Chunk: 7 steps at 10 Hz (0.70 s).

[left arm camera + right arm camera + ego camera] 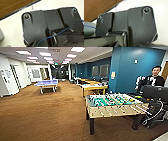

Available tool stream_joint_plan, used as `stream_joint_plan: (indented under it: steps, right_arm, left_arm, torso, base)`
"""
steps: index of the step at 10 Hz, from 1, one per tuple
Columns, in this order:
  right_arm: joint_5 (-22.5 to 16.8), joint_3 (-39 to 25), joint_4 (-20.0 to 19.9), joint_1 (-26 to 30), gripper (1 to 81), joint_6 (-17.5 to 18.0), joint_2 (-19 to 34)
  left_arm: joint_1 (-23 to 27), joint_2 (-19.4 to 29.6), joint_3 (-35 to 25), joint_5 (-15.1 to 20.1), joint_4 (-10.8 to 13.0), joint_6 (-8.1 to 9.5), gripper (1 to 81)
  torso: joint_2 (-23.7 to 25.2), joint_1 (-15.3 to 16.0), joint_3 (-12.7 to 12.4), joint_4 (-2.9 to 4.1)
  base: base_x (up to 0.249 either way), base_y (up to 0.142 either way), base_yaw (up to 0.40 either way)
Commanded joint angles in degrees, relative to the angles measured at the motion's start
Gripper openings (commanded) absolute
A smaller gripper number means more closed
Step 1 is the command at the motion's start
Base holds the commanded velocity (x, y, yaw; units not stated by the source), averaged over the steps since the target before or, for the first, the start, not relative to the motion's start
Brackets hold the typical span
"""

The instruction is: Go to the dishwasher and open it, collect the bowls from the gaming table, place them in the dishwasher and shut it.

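Observation:
The dishwasher and the bowls are out of view. In the head view I face a long open office hall with brown carpet (45, 112). In the left wrist view the robot's dark plate (37, 27) lies over a white surface (11, 28), with a blue cable (60, 32) crossing it. The same kind of dark plate (139, 25) shows in the right wrist view, with brown carpet (97, 7) beyond the white surface's edge.
A table-football table (113, 105) with a green field stands close at the right. Behind it are yellow tables (93, 87). A blue table-tennis table (47, 83) stands far left. A person (152, 78) stands at the right behind a dark monitor (155, 92). A blue wall (130, 69) rises beyond.

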<state>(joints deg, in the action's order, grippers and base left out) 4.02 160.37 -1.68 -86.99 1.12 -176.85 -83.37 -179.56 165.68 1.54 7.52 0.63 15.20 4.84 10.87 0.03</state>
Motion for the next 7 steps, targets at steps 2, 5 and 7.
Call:
stream_joint_plan:
  steps: [2, 5, 7]
  right_arm:
    - [-2.9, -0.1, -0.3, 2.7, 81.1, -0.1, -0.3]
    - [-2.9, -0.1, -0.3, 2.7, 81.1, -0.1, -0.4]
    - [-2.9, -0.1, -0.3, 2.6, 81.1, -0.1, -0.4]
  left_arm:
    - [3.1, -0.3, 0.1, 3.2, 0.3, -0.11, 81.1]
    - [3.1, -0.3, 0.1, 3.2, 0.3, -0.11, 81.1]
    - [3.1, -0.3, 0.1, 3.2, 0.3, -0.11, 81.1]
  torso:
    - [0.0, 0.0, 0.0, 0.00]
    - [0.0, 0.0, 0.0, 0.00]
    - [0.0, 0.0, 0.0, 0.00]
  base:
    - [0.000, 0.000, 0.367]
    - [0.000, 0.000, 0.367]
    - [0.000, 0.000, 0.367]
